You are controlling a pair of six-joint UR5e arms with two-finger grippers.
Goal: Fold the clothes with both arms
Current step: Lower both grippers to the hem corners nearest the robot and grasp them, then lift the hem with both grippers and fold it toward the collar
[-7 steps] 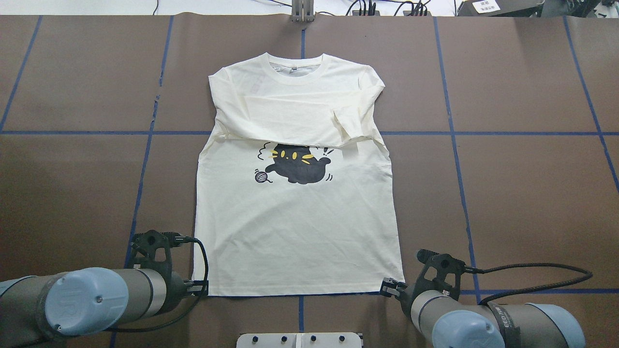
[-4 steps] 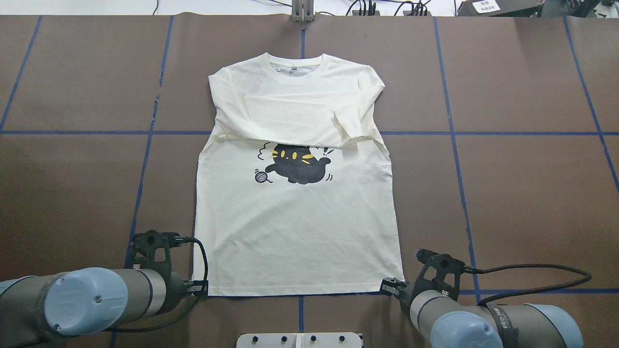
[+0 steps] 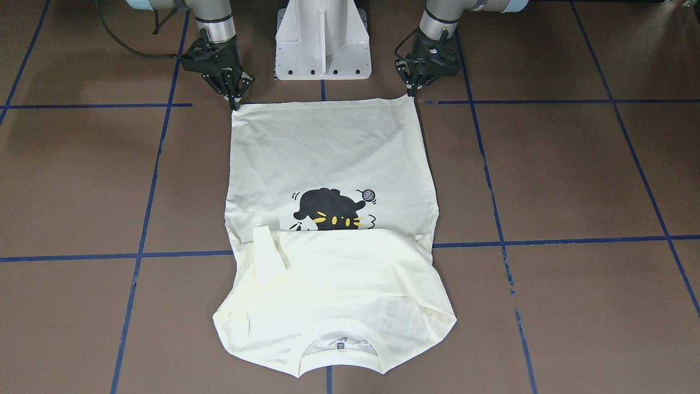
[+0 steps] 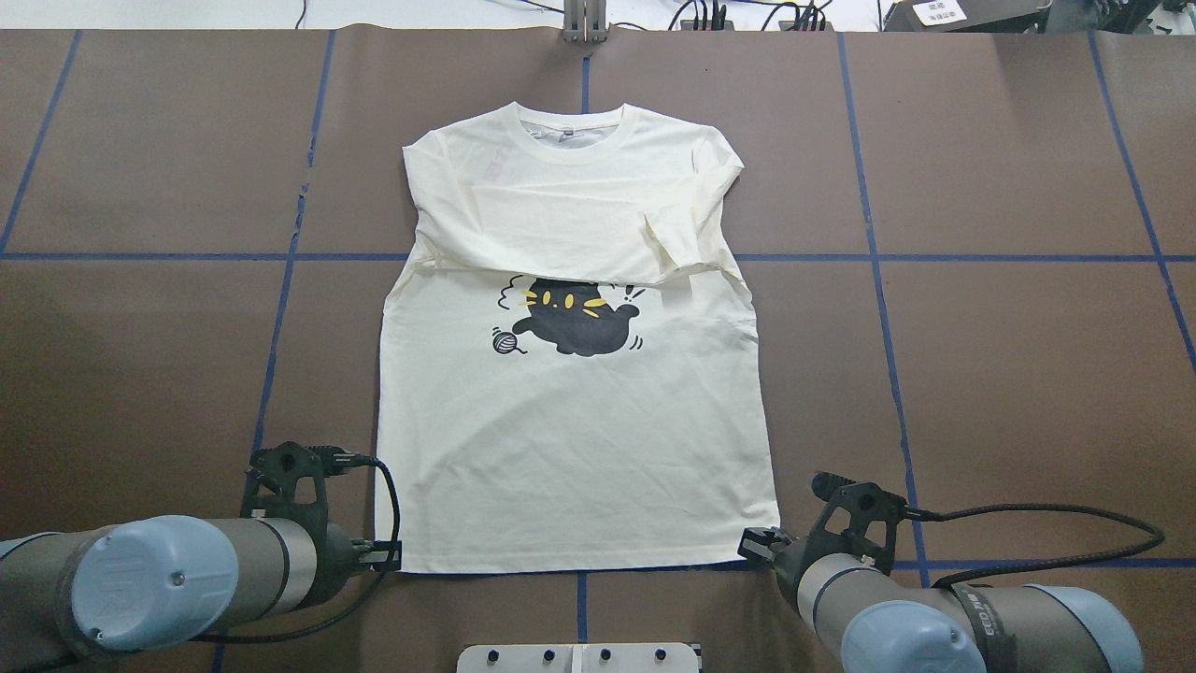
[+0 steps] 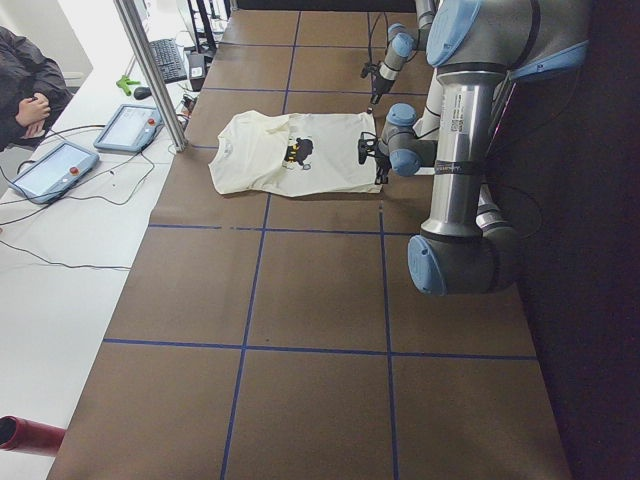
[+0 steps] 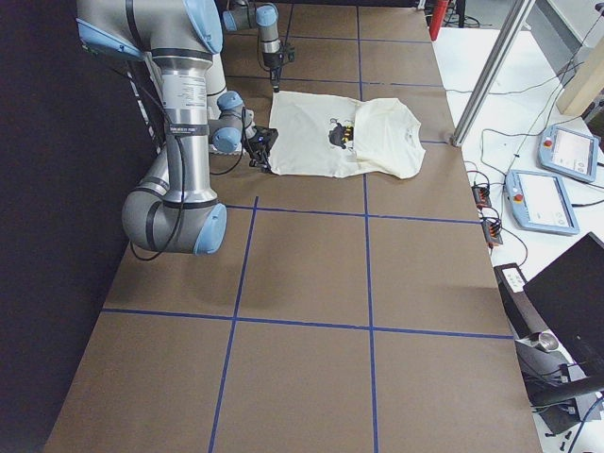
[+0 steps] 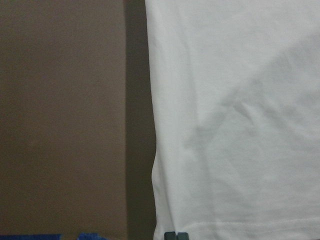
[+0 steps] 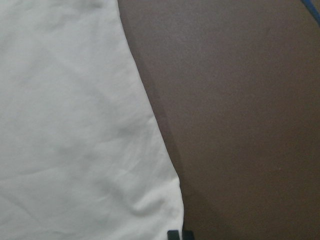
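Observation:
The cream T-shirt (image 4: 570, 449) lies flat, print up, with the black cat (image 4: 572, 318) showing. Both sleeves are folded across the chest and the collar (image 4: 572, 140) is at the far side. My left gripper (image 4: 391, 557) is at the near-left hem corner and my right gripper (image 4: 752, 542) at the near-right one. In the front-facing view the left gripper (image 3: 410, 94) and right gripper (image 3: 236, 104) each pinch a corner, fingers together. Each wrist view shows cloth (image 7: 235, 125) (image 8: 75, 125) just ahead of a dark fingertip (image 7: 176, 235) (image 8: 179, 234), with a shadow under the edge.
The table is covered in brown paper (image 4: 1009, 374) with blue tape lines. The white pedestal base (image 3: 322, 44) stands between the arms. A metal post (image 4: 584, 23) and cables sit at the far edge. Tablets (image 5: 130, 125) lie on a side desk, and a person's sleeve (image 5: 20, 80) shows there.
Both wrists have shifted slightly with the hem corners in them. The near-right corner has drawn a little away from the tape line. The rest of the shirt has not moved.

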